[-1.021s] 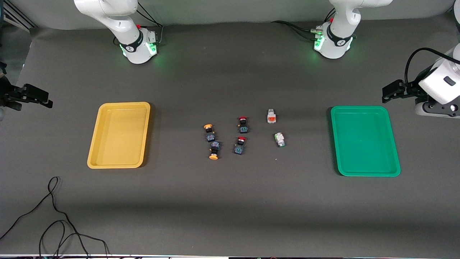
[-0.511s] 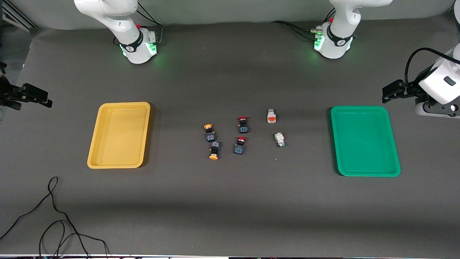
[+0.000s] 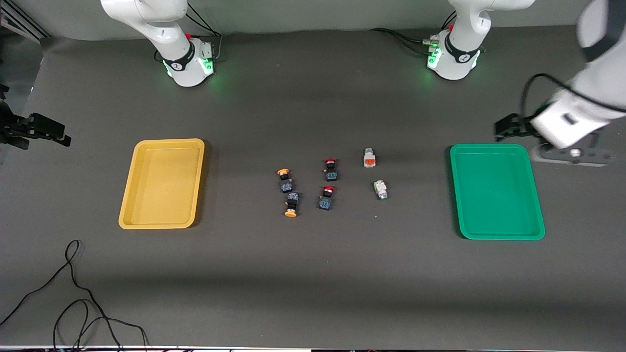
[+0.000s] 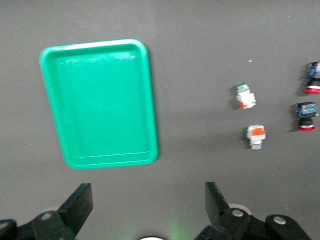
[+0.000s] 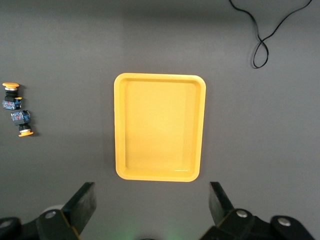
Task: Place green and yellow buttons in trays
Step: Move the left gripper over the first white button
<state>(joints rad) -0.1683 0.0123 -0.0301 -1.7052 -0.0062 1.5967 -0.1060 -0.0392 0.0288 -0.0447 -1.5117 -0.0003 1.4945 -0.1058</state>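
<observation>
Two yellow-capped black buttons (image 3: 284,179) (image 3: 292,204) lie mid-table. Toward the left arm's end lie a white button with an orange mark (image 3: 369,158) and one with a green mark (image 3: 380,189). The yellow tray (image 3: 161,183) and the green tray (image 3: 496,190) hold nothing. My left gripper (image 3: 508,128) hangs open over the table by the green tray's (image 4: 100,102) base-side corner; its wrist view shows the left gripper (image 4: 147,195) empty. My right gripper (image 3: 44,132) is open over the table's end past the yellow tray (image 5: 160,127); the right gripper (image 5: 152,195) is empty.
Two red-capped black buttons (image 3: 331,169) (image 3: 326,197) lie between the yellow-capped pair and the white pair. A loose black cable (image 3: 73,293) curls on the table, nearer the front camera than the yellow tray. Both arm bases (image 3: 188,63) (image 3: 455,58) stand along the table's back edge.
My left arm has swung in toward the green tray, bringing its gripper close to the tray's corner. The right gripper has barely shifted. No button has moved.
</observation>
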